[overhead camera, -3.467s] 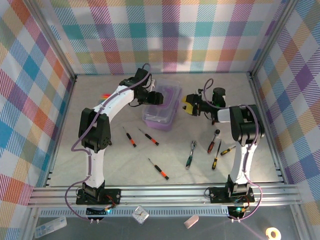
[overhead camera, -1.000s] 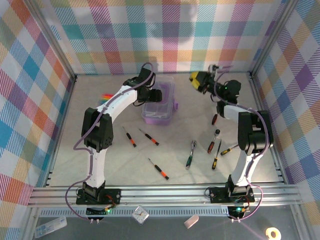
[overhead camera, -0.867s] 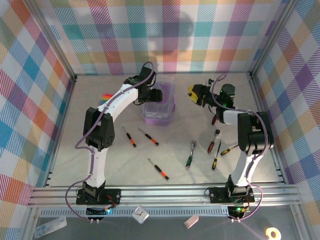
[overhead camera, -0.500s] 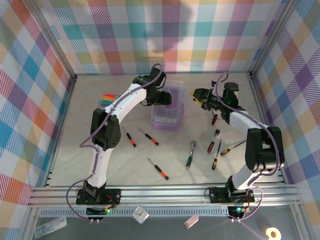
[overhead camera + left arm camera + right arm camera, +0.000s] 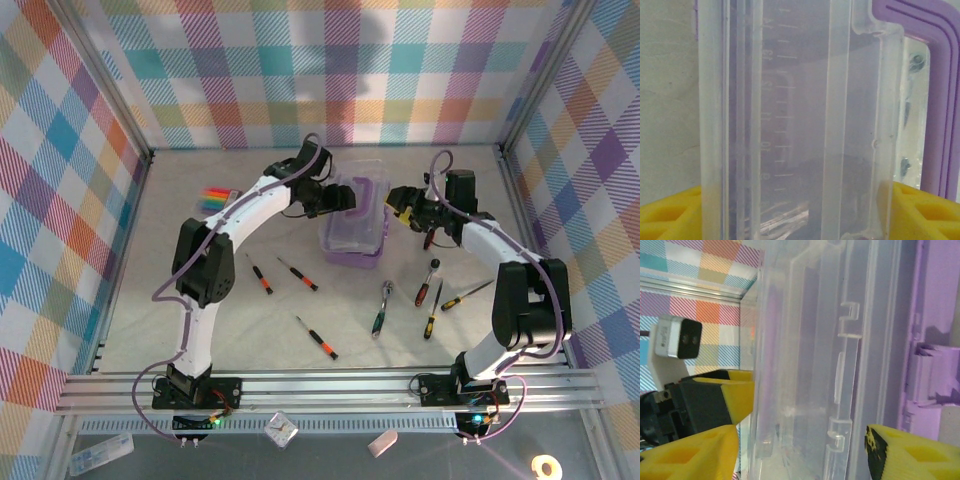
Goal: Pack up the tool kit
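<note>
The small rectangular purple plastic box with a clear hinged lid [image 5: 352, 240] is sitting slightly askew on the pale tabletop [image 5: 200, 330], with a gripper at each of its long sides.

The left gripper [image 5: 338, 200] is pressing in at the box's left side. In the left wrist view its yellow fingers [image 5: 667, 212] are bearing on both outer faces of the clear plastic, which is spanning the whole gap between them, so it is grasping the box. Faint raised scale marks are running up that clear face, and the purple handle is showing just beyond it.

The right gripper [image 5: 398, 205] is hovering at the box's right side. In the right wrist view its yellow fingers [image 5: 910, 460] are straddling the clear lid with the jaws spread. One finger is standing just off the plastic, so this gripper is released, not clamping. How far the lid is lifting off the purple base I cannot tell.

The other tools are lying loose outside the box, on its side nearest the arm bases. Slim black-and-orange screwdrivers [image 5: 298, 273] are lying near its left corner, apart from it. A chrome ratchet wrench [image 5: 382, 306] is lying near the box's right corner. Thicker red- and yellow-handled screwdrivers [image 5: 433, 323] are lying right of the wrench, further from the box. A flat rainbow-striped pack [image 5: 215, 194] is lying well apart from the box, on its left.
</note>
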Robot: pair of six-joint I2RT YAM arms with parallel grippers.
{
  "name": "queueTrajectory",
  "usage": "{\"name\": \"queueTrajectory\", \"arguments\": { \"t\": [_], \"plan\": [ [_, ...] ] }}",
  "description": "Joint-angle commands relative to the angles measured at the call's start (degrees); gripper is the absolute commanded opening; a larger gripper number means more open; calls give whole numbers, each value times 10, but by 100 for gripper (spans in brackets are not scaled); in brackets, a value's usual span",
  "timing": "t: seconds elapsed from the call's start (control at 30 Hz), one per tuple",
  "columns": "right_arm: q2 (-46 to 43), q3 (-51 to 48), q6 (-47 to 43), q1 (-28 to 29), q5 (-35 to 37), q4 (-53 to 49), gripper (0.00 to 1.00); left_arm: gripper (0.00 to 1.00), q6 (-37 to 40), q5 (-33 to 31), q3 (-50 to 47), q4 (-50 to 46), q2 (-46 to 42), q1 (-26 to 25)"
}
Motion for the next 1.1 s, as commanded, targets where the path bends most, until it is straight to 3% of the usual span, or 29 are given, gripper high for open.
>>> {"name": "queueTrajectory", "arguments": {
  "t": [0.0,0.2,0.47,0.57,0.6,0.73,0.8,1.07],
  "plan": [
    [8,35,-24,-3,-16,-39,70,0,-78,64,-65,125,-54,14],
    [48,57,23,-1,-80,-13,72,0,-80,77,-92,172,-65,16],
    [68,88,26,24,-90,-27,71,0,-84,104,-120,245,-76,16],
    [65,105,21,42,-85,-35,70,7,-81,115,-122,247,-72,16],
    [68,111,19,46,-85,-39,69,13,-78,120,-123,246,-74,16],
    [76,136,22,53,-87,-52,67,61,-52,116,-135,230,-91,16],
    [76,146,22,55,-88,-56,67,98,-24,109,-140,209,-108,17],
    [83,214,-19,80,-59,-140,66,100,31,96,-205,155,-181,56]
  ]
}}
